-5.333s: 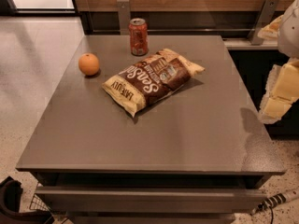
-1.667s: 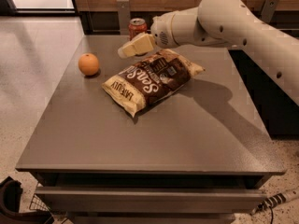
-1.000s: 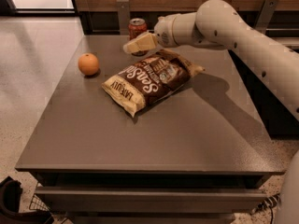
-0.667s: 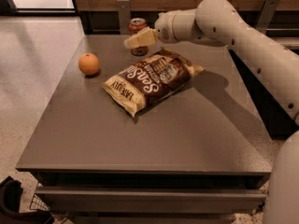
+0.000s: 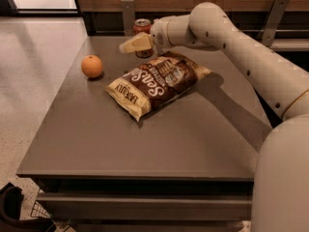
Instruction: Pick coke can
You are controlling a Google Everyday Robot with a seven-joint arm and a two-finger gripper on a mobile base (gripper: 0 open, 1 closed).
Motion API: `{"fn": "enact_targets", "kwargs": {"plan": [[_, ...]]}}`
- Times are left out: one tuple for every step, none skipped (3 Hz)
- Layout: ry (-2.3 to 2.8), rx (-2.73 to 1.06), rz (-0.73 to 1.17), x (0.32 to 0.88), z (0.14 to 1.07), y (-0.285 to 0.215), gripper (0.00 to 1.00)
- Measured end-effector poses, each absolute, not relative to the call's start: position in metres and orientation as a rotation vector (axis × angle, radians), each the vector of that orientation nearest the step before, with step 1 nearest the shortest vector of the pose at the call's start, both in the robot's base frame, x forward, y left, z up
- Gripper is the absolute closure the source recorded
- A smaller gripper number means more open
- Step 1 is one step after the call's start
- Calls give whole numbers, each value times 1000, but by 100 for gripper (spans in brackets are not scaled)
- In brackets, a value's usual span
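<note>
Three things sit on the grey table on my feed, and I take the chip bag as my reference, lying flat near the middle with its printed face up. The coke can stands upright just behind the bag's far edge, close to the back rim of the table. Only its silver top, a band of red below that and a dark strip at its base show. The rest is covered by the gripper, which hangs right in front of the can, above the bag's far edge, its pale wedge pointing away to the bag's left. From here I cannot tell whether the gripper is apart or closed on the can. The arm reaches in from beyond the bag's right side, passing behind its right corner. The orange rests well off to the bag's left.
</note>
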State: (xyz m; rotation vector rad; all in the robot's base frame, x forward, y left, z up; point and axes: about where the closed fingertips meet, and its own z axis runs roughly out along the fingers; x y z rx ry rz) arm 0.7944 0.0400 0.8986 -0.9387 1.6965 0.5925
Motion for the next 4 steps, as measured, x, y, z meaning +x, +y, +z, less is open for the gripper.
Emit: {"fn": "enact_targets", "kwargs": {"plan": [[1697, -941, 597, 794, 897, 43, 16], [1697, -944, 601, 794, 896, 46, 39], [1697, -948, 605, 794, 894, 49, 64], [1697, -951, 609, 793, 893, 52, 87]]}}
